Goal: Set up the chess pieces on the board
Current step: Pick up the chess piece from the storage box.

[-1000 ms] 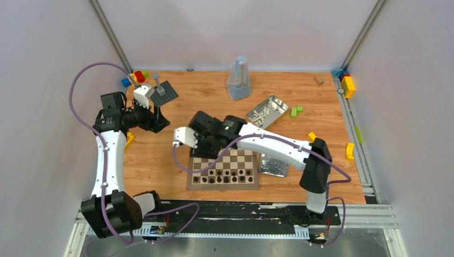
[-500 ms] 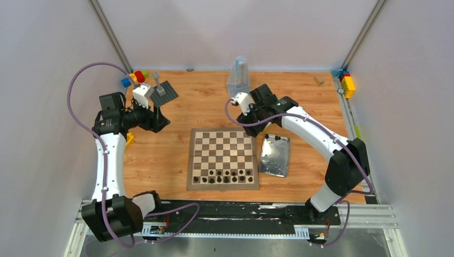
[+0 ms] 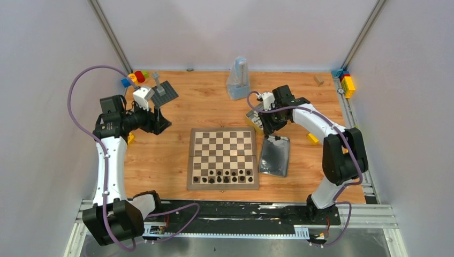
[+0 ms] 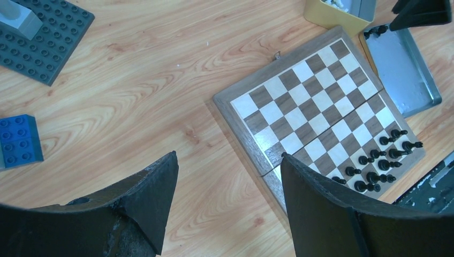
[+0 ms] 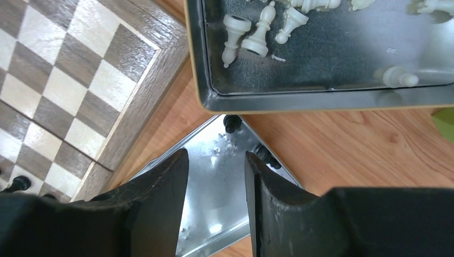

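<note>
The checkered board [image 3: 222, 150] lies at the table's middle; several black chess pieces [image 3: 224, 175] stand on its near rows, also in the left wrist view [image 4: 380, 158]. Cream-white pieces [image 5: 257, 32] lie in a metal tin [image 5: 321, 99] at the board's far right corner. My right gripper [image 3: 266, 127] is open and empty, hovering over the gap between that tin and a second tin [image 5: 225, 182]; a black piece [image 5: 231, 123] lies at the second tin's rim. My left gripper [image 3: 162, 123] is open and empty, left of the board over bare wood [image 4: 227, 160].
A grey studded plate with a post [image 3: 163, 92] and coloured blocks [image 3: 136, 77] sit at the back left. A clear bag [image 3: 238, 80] stands at the back middle. A yellow block [image 3: 312, 138] lies right of the tins. More blocks [image 3: 348, 84] line the right rail.
My right arm has swung from over the board's far left corner to the right and now hovers over the tins. The left arm has barely moved.
</note>
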Motion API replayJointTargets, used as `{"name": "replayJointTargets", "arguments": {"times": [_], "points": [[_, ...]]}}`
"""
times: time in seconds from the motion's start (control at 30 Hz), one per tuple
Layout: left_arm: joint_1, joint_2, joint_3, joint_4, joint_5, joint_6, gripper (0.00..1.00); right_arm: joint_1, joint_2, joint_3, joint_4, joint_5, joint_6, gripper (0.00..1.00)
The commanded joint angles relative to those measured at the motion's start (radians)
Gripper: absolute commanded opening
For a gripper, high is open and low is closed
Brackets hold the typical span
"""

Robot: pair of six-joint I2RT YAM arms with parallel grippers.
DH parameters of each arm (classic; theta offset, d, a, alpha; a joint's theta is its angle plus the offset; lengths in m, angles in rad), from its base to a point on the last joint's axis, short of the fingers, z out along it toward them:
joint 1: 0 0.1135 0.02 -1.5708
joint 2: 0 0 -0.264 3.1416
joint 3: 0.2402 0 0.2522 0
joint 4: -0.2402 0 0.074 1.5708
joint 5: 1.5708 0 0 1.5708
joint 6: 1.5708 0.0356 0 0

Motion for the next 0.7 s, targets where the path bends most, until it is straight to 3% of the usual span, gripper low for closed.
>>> {"name": "replayJointTargets", "arguments": {"times": [0.0,0.67], "points": [[0.007,-0.021,-0.007,0.029,0.030,-0.013,0.78,-0.006,0.059,-0.010,0.077,-0.011,0.019,0.43],[0.007,-0.014,-0.016,0.034,0.044,-0.006,0.78,-0.009,0.157,0.007,0.088,0.022,0.007,0.28]]}}
